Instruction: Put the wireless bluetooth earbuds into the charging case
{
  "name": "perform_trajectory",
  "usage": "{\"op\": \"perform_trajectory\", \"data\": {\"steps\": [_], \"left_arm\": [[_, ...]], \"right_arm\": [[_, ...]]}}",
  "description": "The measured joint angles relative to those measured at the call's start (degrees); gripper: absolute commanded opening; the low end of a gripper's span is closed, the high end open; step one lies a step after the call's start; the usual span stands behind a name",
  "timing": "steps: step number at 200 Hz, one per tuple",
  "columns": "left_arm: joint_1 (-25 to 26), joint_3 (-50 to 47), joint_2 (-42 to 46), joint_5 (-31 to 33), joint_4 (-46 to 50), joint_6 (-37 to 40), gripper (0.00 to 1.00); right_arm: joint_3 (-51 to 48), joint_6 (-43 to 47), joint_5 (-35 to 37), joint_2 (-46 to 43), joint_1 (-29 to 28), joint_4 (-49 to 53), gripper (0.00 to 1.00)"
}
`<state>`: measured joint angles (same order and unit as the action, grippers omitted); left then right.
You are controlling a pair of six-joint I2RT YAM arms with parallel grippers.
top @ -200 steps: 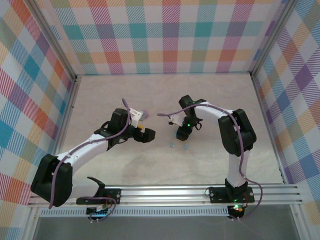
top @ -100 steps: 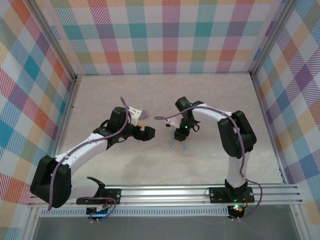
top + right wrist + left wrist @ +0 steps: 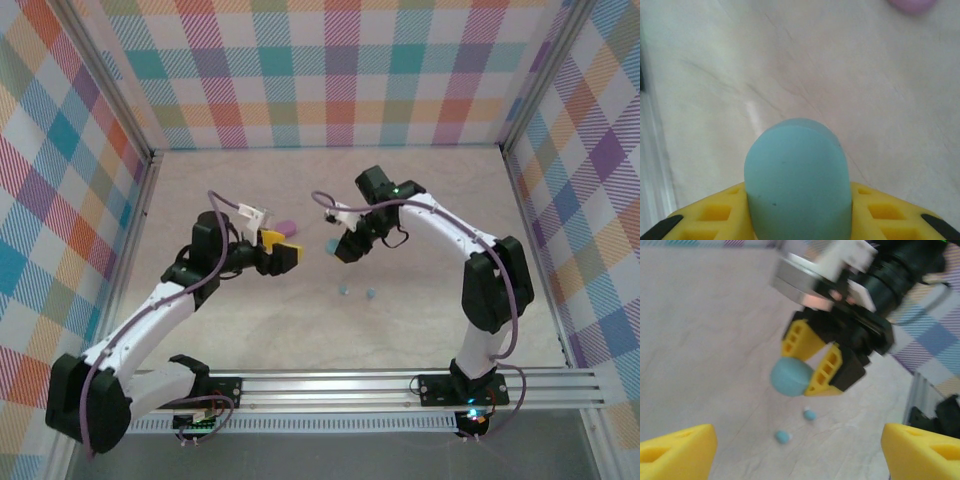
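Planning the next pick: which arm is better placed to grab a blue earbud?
Left. The left gripper is open and empty, facing the blue earbuds on the table; the right gripper is shut on the light blue case.

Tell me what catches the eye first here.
The right gripper holds a light blue oval case in the air above the middle of the table. Two tiny blue earbuds lie loose on the table, a little nearer the arm bases. The left gripper hangs open facing the held case, with a pink case lying just behind it.
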<state>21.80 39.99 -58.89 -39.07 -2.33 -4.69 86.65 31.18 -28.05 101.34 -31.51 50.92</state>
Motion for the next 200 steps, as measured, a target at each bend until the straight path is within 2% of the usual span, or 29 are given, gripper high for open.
{"op": "perform_trajectory", "data": {"steps": [26, 50, 80, 154, 200], "left_arm": [[0.2, 0.4, 2.6, -7.3, -2.4, 6.4, 0.83], [1.1, 3.8, -0.1, -11.9, -0.2, 12.9, 0.73], [2.4, 7.1, -2.6, -16.0, 1.4, 17.2, 0.71], [10.1, 15.2, -7.0, -19.2, 6.1, 25.5, 0.67], [11.9, 16.2, -9.0, -19.6, 8.6, 27.7, 0.62]], "right_arm": [[6.2, -0.4, -5.7, -3.5, -0.3, 6.8, 0.3], [8.8, -0.1, -9.1, -8.3, -1.3, 11.7, 0.3], [9.5, 1.6, -10.9, -13.8, -2.6, 15.9, 0.3], [9.5, 4.9, -7.2, -16.1, -6.0, 20.2, 0.29], [9.5, 6.0, -5.1, -16.1, -7.0, 20.4, 0.29]]}}
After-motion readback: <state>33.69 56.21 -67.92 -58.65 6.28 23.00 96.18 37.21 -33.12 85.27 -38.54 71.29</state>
